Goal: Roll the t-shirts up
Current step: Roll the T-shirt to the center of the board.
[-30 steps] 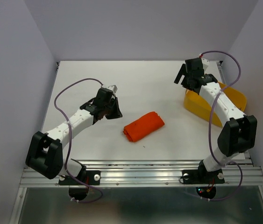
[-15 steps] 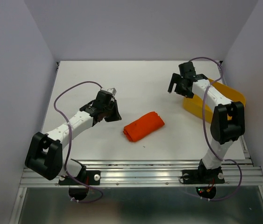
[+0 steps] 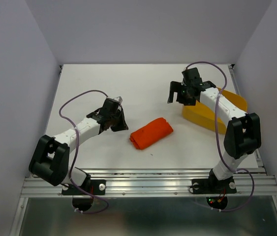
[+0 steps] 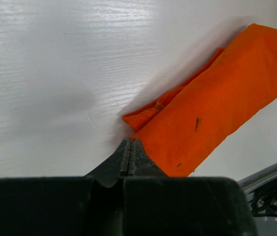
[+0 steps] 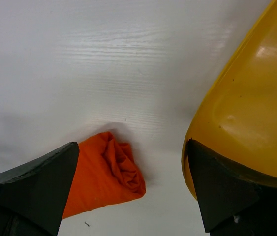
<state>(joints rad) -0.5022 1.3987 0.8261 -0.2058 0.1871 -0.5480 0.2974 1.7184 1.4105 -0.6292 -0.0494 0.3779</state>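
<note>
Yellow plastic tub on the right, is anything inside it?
The visible parts of the yellow plastic tub look bare, nothing in them. The white right arm crosses over its middle and hides the rest.

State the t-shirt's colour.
The t-shirt is plain bright orange-red, with no print; the left wrist view shows it best.

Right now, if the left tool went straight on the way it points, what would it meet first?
Most likely the rolled orange t-shirt: its near corner lies just ahead of the shut left tool. How high it sits above the table is unclear, so it might only graze the fabric.
</note>
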